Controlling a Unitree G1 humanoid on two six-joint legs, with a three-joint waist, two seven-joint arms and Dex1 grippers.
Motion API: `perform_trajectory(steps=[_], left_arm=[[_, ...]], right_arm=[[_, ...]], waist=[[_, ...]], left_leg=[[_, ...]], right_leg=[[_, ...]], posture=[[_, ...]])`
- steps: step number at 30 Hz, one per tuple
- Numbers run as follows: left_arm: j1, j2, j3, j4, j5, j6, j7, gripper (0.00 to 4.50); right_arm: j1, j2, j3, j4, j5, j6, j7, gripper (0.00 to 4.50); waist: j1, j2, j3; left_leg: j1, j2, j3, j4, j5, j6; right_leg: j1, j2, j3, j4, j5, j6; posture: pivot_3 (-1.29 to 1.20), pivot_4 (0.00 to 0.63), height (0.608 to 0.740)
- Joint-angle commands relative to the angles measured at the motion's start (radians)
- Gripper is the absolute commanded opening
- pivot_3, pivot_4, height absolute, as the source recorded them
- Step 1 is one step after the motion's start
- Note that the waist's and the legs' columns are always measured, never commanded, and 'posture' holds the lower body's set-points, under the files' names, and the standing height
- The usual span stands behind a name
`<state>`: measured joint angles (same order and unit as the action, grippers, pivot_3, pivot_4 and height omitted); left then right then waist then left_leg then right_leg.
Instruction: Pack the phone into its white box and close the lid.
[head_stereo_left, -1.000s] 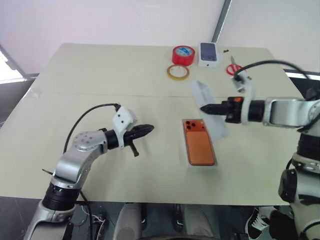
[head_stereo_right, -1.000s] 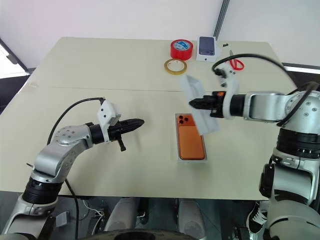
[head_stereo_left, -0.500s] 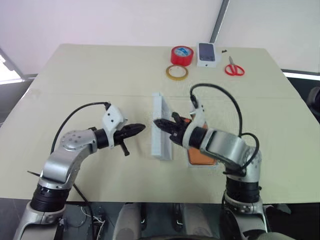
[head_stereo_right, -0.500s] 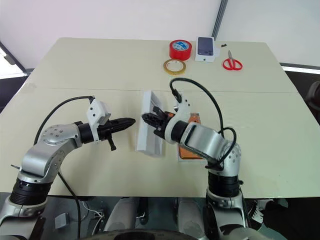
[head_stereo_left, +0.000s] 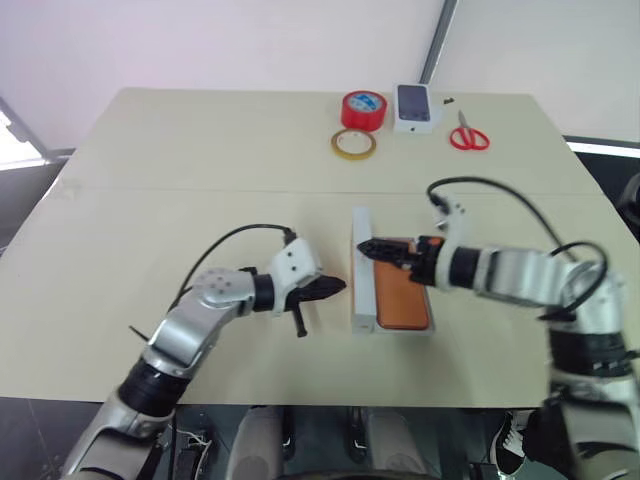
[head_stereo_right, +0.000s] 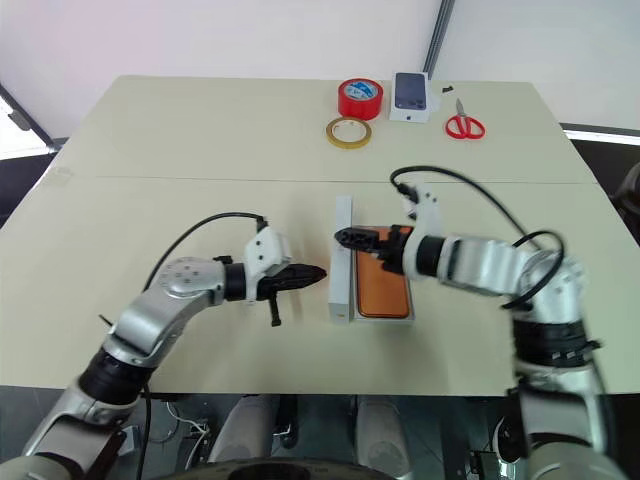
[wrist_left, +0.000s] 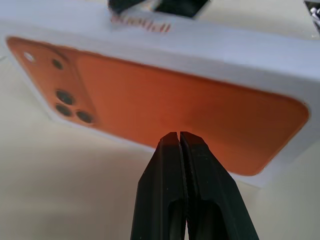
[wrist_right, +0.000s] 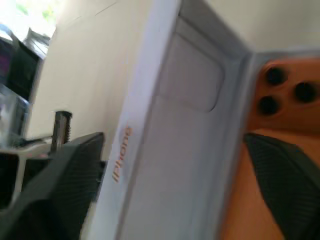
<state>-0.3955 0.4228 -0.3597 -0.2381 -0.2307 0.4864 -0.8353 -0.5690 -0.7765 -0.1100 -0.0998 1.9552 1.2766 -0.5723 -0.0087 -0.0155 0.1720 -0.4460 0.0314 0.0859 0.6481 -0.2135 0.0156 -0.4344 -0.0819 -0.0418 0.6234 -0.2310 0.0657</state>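
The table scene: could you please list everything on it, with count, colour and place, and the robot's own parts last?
phone: one, orange, lying back-up in the white box, near the table's front edge
white box: one, white, a tray around the phone
lid: one, white, standing on its long edge along the box's left side, printed orange face turned to the left gripper
tape roll: one, red, far side of the table
tape ring: one, yellowish, just in front of the red roll
small box: one, white, picturing a dark phone, right of the red roll
scissors: one pair, red handles, right of the small box
table: one, beige
left gripper: black, shut, pointing at the lid's outer face
right gripper: black, open, at the lid's top edge
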Motion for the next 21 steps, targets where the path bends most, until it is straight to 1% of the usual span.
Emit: perform_trajectory(steps=[1,4,6,7,8,10,11,13,14,15,17,21], left_arm=[[-0.046,-0.047,-0.029,0.02,0.026,-0.031,0.014,0.09],[-0.071,-0.085,-0.054,0.057,0.048,-0.044,0.018,0.09],[-0.084,-0.104,-0.065,0.078,0.06,-0.049,0.018,0.09],[-0.089,-0.111,-0.068,0.084,0.064,-0.051,0.018,0.09],[-0.091,-0.115,-0.069,0.088,0.066,-0.053,0.016,0.09],[-0.098,-0.126,-0.054,0.092,0.063,-0.049,0.024,0.09],[-0.1,-0.129,-0.044,0.09,0.063,-0.047,0.029,0.09],[-0.101,-0.125,-0.025,0.083,0.067,-0.039,0.045,0.09],[-0.1,-0.113,-0.017,0.077,0.079,-0.041,0.056,0.09],[-0.1,-0.097,-0.007,0.072,0.093,-0.036,0.068,0.09],[-0.099,-0.071,0.005,0.066,0.11,-0.022,0.085,0.09],[-0.084,0.005,0.001,0.049,0.126,-0.002,0.059,0.09]], right_arm=[[-0.076,-0.152,0.011,0.03,-0.106,0.057,0.112,4.45],[-0.103,-0.216,0.028,0.033,-0.267,0.066,0.231,4.45],[-0.108,-0.253,0.065,-0.029,-0.41,0.066,0.341,4.45],[-0.106,-0.27,0.086,-0.064,-0.481,0.058,0.401,3.94],[-0.104,-0.281,0.101,-0.086,-0.536,0.049,0.45,3.62],[-0.096,-0.322,0.153,-0.153,-0.677,-0.002,0.58,2.67],[-0.092,-0.346,0.185,-0.187,-0.752,-0.034,0.646,2.06],[-0.079,-0.404,0.265,-0.255,-0.917,-0.115,0.768,1.07],[-0.066,-0.443,0.321,-0.29,-1.023,-0.176,0.826,0.45],[-0.048,-0.485,0.385,-0.324,-1.146,-0.249,0.883,0.06],[-0.012,-0.533,0.456,-0.358,-1.323,-0.368,0.968,0.06],[0.043,-0.502,0.457,-0.359,-1.399,-0.402,1.086,0.06]], waist=[[0.001,0.0,0.0],[0.0,-0.001,0.0],[-0.001,0.0,0.0],[-0.001,0.0,0.0],[-0.001,0.0,0.0],[0.001,0.0,0.0],[0.001,0.0,0.0],[0.001,0.0,0.0],[0.001,0.0,0.0],[0.002,0.0,0.0],[0.0,0.0,0.0],[-0.004,0.0,0.0]], left_leg=[[0.0,0.0,0.0,0.0,0.0,0.001],[0.0,0.001,0.0,-0.002,-0.002,0.003],[0.0,0.001,0.001,-0.001,-0.003,0.005],[-0.001,0.001,0.001,-0.001,-0.003,0.005],[-0.001,0.001,0.001,-0.001,-0.003,0.005],[-0.001,0.001,0.001,-0.001,-0.003,0.006],[-0.001,0.001,0.001,-0.001,-0.003,0.005],[-0.001,0.0,0.001,0.0,-0.003,0.005],[-0.001,0.0,0.001,0.0,-0.003,0.005],[-0.001,0.0,0.001,0.0,-0.003,0.005],[-0.001,0.0,0.001,0.0,-0.003,0.005],[-0.001,0.0,0.002,0.0,-0.004,0.005]], right_leg=[[0.0,0.0,0.0,-0.001,0.0,0.0],[0.001,0.003,-0.001,-0.004,0.0,0.0],[0.001,0.003,0.0,-0.004,0.0,0.001],[0.001,0.003,0.0,-0.004,0.0,0.001],[0.0,0.004,0.0,-0.004,0.0,0.002],[0.0,0.004,0.0,-0.004,0.0,0.002],[0.0,0.005,0.0,-0.003,0.0,0.002],[0.0,0.004,0.0,-0.003,0.0,0.002],[0.0,0.004,-0.001,-0.004,-0.001,0.002],[0.0,0.003,-0.001,-0.004,-0.001,0.002],[0.0,0.002,-0.001,-0.005,-0.001,0.002],[0.0,0.001,-0.001,-0.005,-0.001,0.002]], posture=[[0.0,0.15,0.74],[0.0,0.15,0.74],[0.0,0.15,0.74],[0.0,0.15,0.74],[0.0,0.15,0.74],[0.0,0.15,0.74],[0.0,0.15,0.74],[0.0,0.15,0.74],[0.0,0.15,0.74],[0.0,0.15,0.74],[0.0,0.15,0.74],[0.0,0.15,0.74]])
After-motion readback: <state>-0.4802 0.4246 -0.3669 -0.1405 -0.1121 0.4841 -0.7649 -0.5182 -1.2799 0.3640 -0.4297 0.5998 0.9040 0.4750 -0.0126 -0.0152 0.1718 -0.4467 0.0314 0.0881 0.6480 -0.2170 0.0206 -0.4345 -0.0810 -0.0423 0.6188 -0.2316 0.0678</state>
